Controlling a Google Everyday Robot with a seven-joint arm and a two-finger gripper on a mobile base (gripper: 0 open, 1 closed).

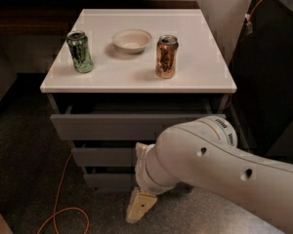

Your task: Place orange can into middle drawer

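Note:
The orange can (166, 56) stands upright on the white cabinet top (205, 72), right of centre. The middle drawer (102, 156) shows as a dark grey front below the taller top drawer front (107, 126). Its right part is hidden behind my arm, and none of its interior shows. My gripper (140, 206) hangs low in front of the cabinet, near the floor and level with the lowest drawer front (105, 180). It is far below the can and holds nothing that I can see.
A green can (80, 51) stands at the left of the top, and a small white bowl (132, 39) sits between the two cans. The top drawer stands slightly out. An orange cable (63, 199) lies on the floor at the left. My bulky white arm (224, 174) fills the lower right.

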